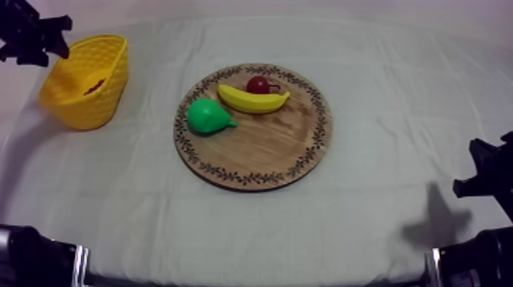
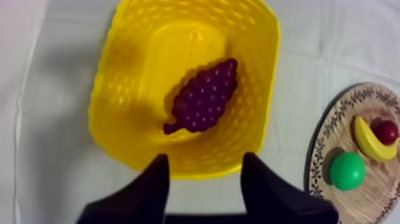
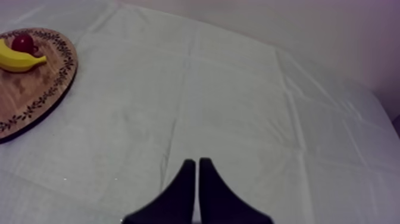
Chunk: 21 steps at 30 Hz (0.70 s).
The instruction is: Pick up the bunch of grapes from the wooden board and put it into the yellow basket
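Observation:
The purple bunch of grapes (image 2: 204, 96) lies inside the yellow basket (image 2: 119, 89), resting on its floor. My left gripper (image 2: 205, 170) hangs above the basket's near rim, open, with nothing between its fingers. From above, the left gripper (image 1: 37, 37) sits over the far left rim of the basket (image 1: 99, 95), and a dark bit of the grapes (image 1: 94, 88) shows inside it. The round wooden board (image 1: 259, 145) holds a banana (image 1: 252, 100), a green pear (image 1: 207, 117) and a small red fruit (image 1: 258, 84). My right gripper (image 3: 197, 165) is shut on nothing over bare cloth.
The right arm (image 1: 488, 179) rests low at the table's right edge, well away from the board. Open cloth lies between basket and board and across the right half. The board's rim (image 3: 56, 89) shows beside the right gripper's patch of cloth.

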Tool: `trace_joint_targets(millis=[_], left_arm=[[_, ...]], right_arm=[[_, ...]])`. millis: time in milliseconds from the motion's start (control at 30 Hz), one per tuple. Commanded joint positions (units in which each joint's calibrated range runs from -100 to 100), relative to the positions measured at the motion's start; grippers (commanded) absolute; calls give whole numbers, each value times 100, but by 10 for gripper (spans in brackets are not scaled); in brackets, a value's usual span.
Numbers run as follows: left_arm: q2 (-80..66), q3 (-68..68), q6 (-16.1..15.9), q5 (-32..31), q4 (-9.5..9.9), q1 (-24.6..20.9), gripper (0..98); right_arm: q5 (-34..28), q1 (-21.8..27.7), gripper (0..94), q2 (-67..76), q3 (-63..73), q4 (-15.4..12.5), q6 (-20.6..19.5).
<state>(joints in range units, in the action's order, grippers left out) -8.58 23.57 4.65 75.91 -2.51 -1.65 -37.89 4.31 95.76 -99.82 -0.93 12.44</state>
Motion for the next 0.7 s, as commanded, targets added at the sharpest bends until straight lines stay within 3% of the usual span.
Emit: trace_joint_targets(millis=[0,367,533,667], left_arm=[[-769,607,-16,-208,-6,7,356],[-2996,2574,31,-1121,97,264,51],[-3961,3387,-129,-1647,46,455,9],[-4658,4266,-392,-2481,-101,517,2]], right_arm=[[-2,-2,3,0,4,-2,-1],[-2,-2,3,0,4,-2,-1],[-2,-2,3,0,4,-2,-1],[-2,-2,3,0,4,-2,-1]])
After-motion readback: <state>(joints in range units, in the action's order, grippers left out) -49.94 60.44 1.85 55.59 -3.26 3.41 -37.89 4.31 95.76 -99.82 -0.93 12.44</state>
